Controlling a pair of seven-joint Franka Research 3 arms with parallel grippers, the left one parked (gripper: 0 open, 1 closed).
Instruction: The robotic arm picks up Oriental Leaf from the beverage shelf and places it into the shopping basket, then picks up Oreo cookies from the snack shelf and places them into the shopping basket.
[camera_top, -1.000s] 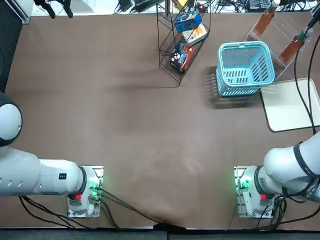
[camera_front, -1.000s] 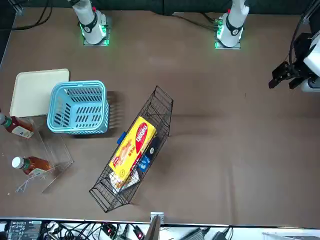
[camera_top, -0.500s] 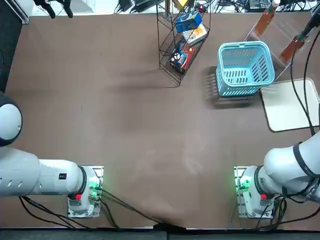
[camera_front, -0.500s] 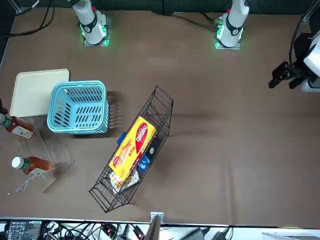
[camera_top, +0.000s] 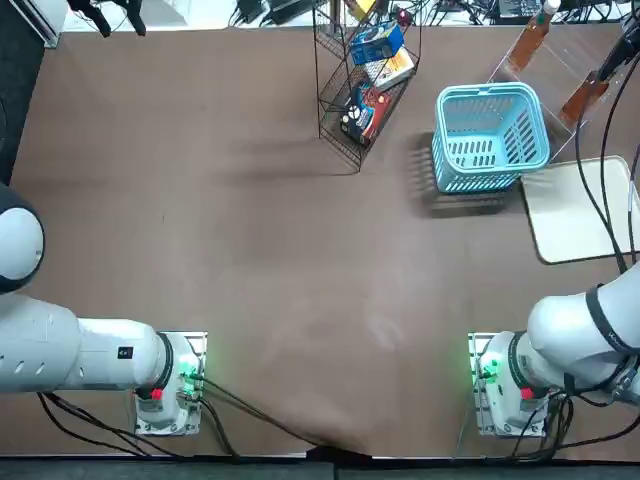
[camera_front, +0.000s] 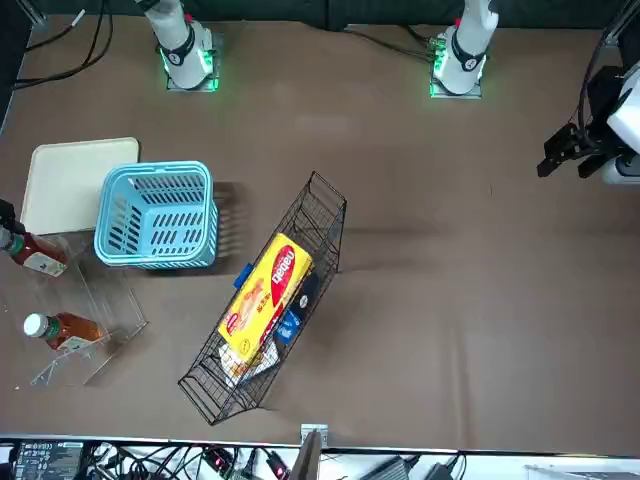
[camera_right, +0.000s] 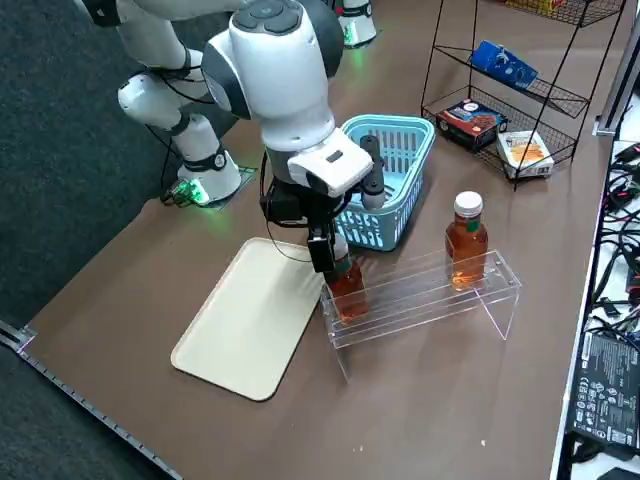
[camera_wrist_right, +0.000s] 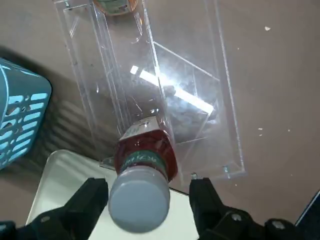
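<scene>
The right gripper (camera_wrist_right: 141, 200) hangs with its fingers spread wide on either side of the white cap of the amber tea bottle with a white label (camera_wrist_right: 142, 172), which stands at the near end of the clear acrylic shelf (camera_right: 425, 295), at about eight to nine o'clock from the blue plastic shopping basket (camera_right: 400, 150) in the front view. If the fingers close off-centre on the smooth cap, I judge the bottle could tip against the shelf's rail or slip free.

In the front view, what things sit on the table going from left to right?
Tea bottles in the clear shelf → blue shopping basket → wire snack shelf holding a yellow packet → the parked arm's black gripper.
</scene>
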